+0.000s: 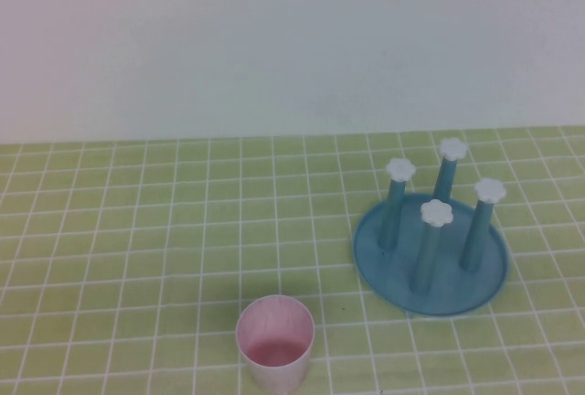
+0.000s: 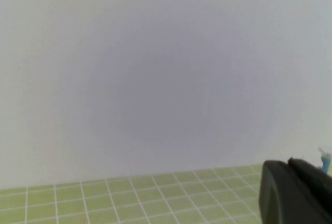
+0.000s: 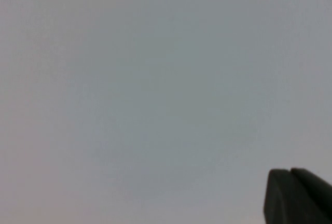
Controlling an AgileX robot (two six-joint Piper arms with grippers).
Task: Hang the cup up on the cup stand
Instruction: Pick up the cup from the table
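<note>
The pale pink cup (image 1: 275, 343) stands upright, mouth up, near the table's front edge. The round blue cup stand (image 1: 430, 262) sits to its right and farther back, with four upright pegs topped by white flower caps; nothing hangs on them. Neither arm shows in the high view. My left gripper (image 2: 288, 166) is shut and empty, raised and facing the back wall, with one peg tip (image 2: 325, 161) just beyond it. My right gripper (image 3: 290, 173) is also shut and empty, pointing at bare wall.
A green tablecloth with a white grid (image 1: 137, 230) covers the table. A plain pale wall (image 1: 274, 48) rises behind its far edge.
</note>
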